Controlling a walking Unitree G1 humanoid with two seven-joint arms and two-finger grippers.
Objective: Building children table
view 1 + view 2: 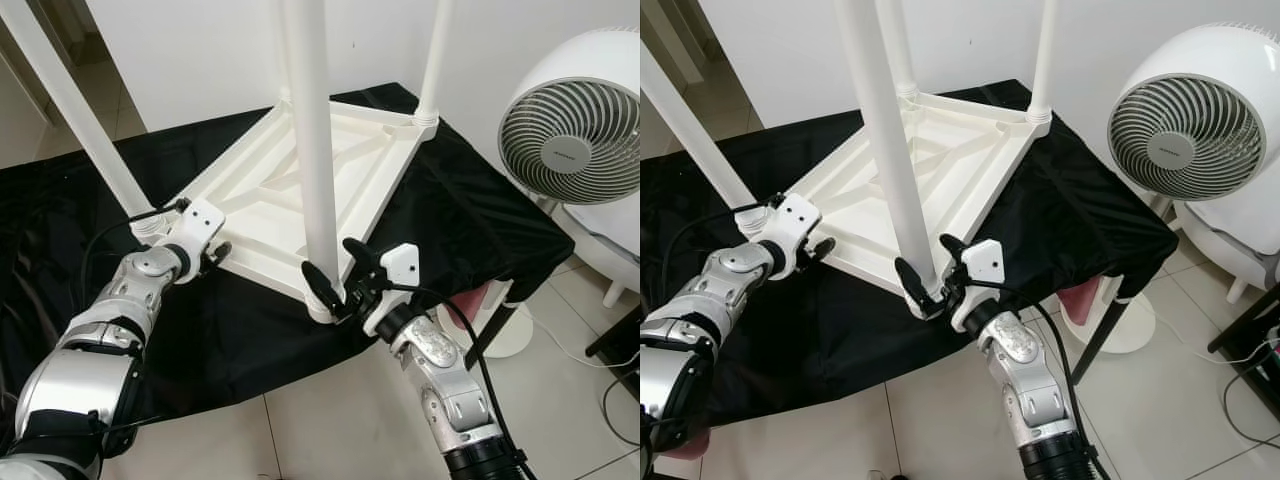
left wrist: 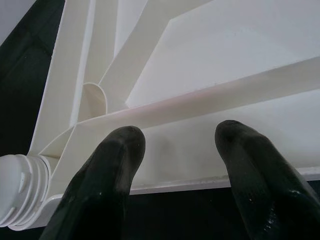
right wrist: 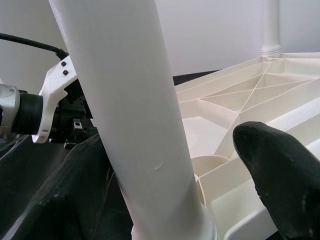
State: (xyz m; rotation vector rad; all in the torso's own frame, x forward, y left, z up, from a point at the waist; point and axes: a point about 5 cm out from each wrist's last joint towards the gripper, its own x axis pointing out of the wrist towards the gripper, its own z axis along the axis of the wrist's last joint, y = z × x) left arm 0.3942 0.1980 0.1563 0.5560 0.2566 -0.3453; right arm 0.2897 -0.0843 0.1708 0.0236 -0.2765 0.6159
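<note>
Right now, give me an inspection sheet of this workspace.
Surface: black cloth over a low stand, on a tiled floor.
Job's things: white tabletop lying upside down, four legs pointing up; near leg at the front corner.
Clutter: nothing seen.
Grippers: right gripper astride the near leg's base, fingers open around it; left gripper open at the tabletop's left edge, beside the left leg.
Cables: black cable at the left wrist; another along the right forearm.
Surroundings: white fan to the right, white wall behind.
</note>
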